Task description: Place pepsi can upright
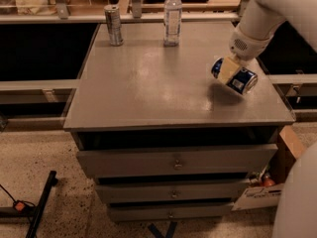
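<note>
One pepsi can (244, 81) is clamped across its middle in my gripper (229, 69), lying nearly on its side with one end tipped downward. It looks clear of the worktop (148, 83), with its shadow just beneath. My worry is the turn to upright. The can's wall is smooth and round, so it may slip or twist in my grip. If I let go while it leans, it could topple and roll off the worktop's edge, which lies near my gripper. The silver can (114, 25) and water bottle (172, 15) stand well apart from my gripper, so I judge a knock there unlikely.
</note>
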